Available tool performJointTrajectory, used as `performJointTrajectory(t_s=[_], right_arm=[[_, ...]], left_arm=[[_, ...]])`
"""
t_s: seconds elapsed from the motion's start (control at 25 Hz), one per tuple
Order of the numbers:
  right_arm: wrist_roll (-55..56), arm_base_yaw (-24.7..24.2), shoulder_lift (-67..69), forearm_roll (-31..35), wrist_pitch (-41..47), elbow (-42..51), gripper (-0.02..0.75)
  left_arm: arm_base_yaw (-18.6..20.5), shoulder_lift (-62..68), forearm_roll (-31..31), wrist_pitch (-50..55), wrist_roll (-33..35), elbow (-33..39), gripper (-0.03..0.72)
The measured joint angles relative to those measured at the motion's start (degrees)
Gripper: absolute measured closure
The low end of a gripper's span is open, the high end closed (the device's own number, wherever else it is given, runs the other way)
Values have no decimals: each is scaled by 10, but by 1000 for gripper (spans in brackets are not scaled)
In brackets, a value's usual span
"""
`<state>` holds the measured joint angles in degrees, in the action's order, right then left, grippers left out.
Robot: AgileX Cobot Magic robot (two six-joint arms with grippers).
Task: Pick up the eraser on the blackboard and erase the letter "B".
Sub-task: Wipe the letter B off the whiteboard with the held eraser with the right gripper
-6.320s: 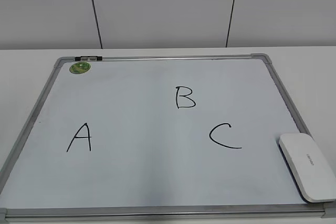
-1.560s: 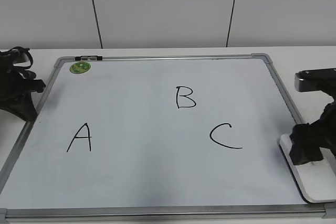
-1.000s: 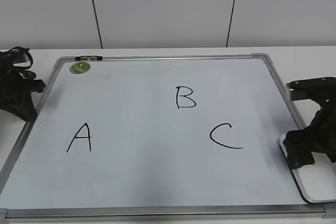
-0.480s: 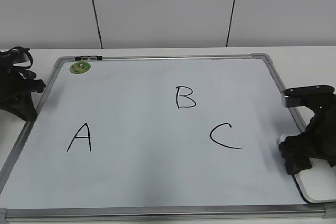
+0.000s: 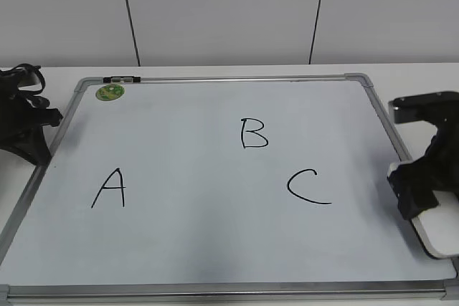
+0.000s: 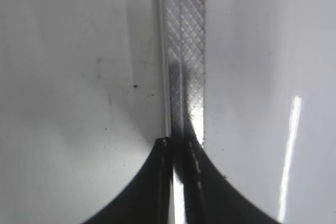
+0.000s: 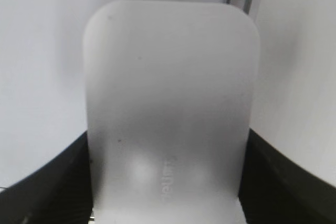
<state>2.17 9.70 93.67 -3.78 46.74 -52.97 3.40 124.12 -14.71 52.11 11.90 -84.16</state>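
The white eraser (image 5: 442, 235) is at the right edge of the whiteboard (image 5: 179, 141), held between the fingers of my right gripper (image 5: 418, 190). In the right wrist view the eraser (image 7: 168, 77) fills the middle, with the right gripper (image 7: 168, 182) shut on both its sides. The black letter "B" (image 5: 253, 133) is at the board's middle, left of and beyond the eraser. My left gripper (image 5: 32, 150) is shut and empty at the board's left edge. In the left wrist view the left gripper (image 6: 179, 148) hangs over the grey frame (image 6: 185, 51).
A black "A" (image 5: 109, 188) is at the board's left and a black "C" (image 5: 308, 186) lies between the "B" and the eraser. A green sticker (image 5: 110, 92) and a small clip (image 5: 120, 79) sit at the far left corner. The board lies on a white table.
My right gripper came down over the eraser and closed on it. The eraser has since risen slightly and shifted right. The left arm has moved down to the board's left edge.
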Motion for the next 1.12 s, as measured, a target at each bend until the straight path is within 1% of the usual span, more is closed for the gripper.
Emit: performJointTrajectory(t_s=[0.16, 0.32, 0.48, 0.68, 0.8, 0.96, 1.04, 1.12], right_arm=[[-29, 6, -6, 12, 41, -64, 201], [-42, 39, 11, 22, 64, -143, 202], [-43, 72, 65, 31, 82, -233, 202], [-44, 104, 175, 34, 119, -373, 202], [-44, 118, 256, 38, 162, -475, 202], [-46, 123, 351, 41, 216, -597, 202], [-47, 123, 395, 42, 228, -660, 202], [-50, 123, 431, 44, 231, -704, 202]], left_arm=[[0, 0, 0, 0, 0, 0, 663], [0, 0, 0, 0, 0, 0, 663], [0, 0, 0, 0, 0, 0, 663], [0, 0, 0, 1, 0, 0, 663], [0, 0, 0, 1, 0, 0, 663], [0, 0, -1, 1, 0, 0, 663], [0, 0, -1, 2, 0, 0, 663], [0, 0, -1, 2, 0, 0, 663]])
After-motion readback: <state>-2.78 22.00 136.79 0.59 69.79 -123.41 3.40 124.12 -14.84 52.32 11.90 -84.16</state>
